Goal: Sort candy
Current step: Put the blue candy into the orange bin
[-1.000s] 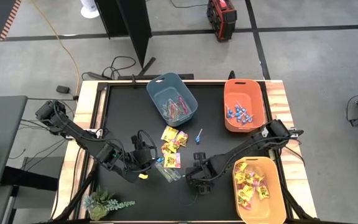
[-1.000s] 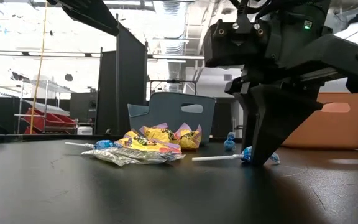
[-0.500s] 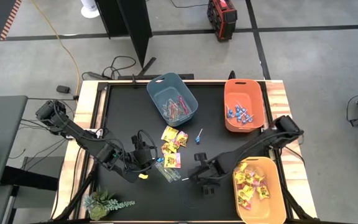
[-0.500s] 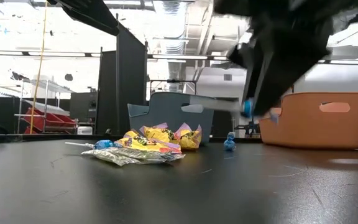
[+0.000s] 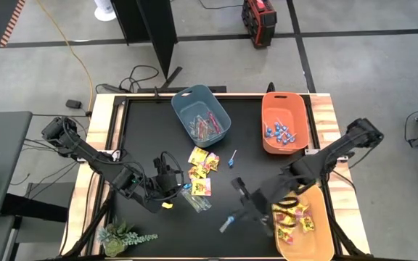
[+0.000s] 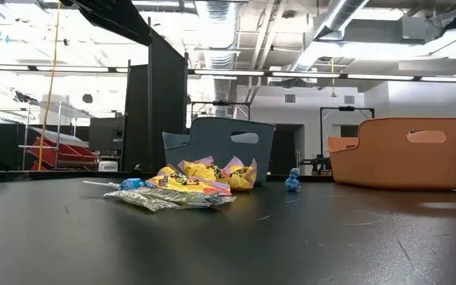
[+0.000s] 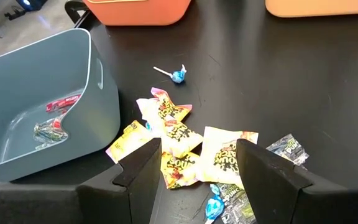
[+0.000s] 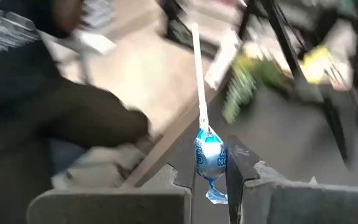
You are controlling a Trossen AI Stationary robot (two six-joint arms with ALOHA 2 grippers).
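My right gripper (image 5: pixel 236 214) hangs high over the table's near middle, shut on a blue-wrapped lollipop (image 8: pixel 209 155). A pile of candy (image 5: pixel 200 174) lies mid-table: yellow packets, clear-wrapped sticks and a blue lollipop. One more lollipop (image 5: pixel 232 158) lies alone just beyond it. My left gripper (image 7: pixel 197 180) is open, hovering just left of the pile with its fingers pointing at it and touching nothing. The low view shows the pile (image 6: pixel 188 182) and the lone lollipop (image 6: pixel 293 182) but not my right gripper. My right gripper pinches the lollipop's wrapped head (image 8: pixel 211 163) between its two fingertips. The thin white stick (image 8: pixel 197 74) points straight out beyond the fingers, and the wrapper's twisted tail hangs back between them. The lollipop is lifted clear of the table.
A blue-grey bin (image 5: pixel 202 114) with pinkish sticks stands at the far middle. An orange bin (image 5: pixel 285 122) with blue lollipops is at the far right. A yellow-orange bin (image 5: pixel 302 221) with yellow packets is at the near right. A small plant (image 5: pixel 118 235) sits at the near left corner.
My right gripper has risen quickly from the tabletop with the lollipop and left the low view. It has tipped from pointing down to nearly level and drifted toward the table's near right. The lollipop, lying on the table a second ago, is now lifted clear.
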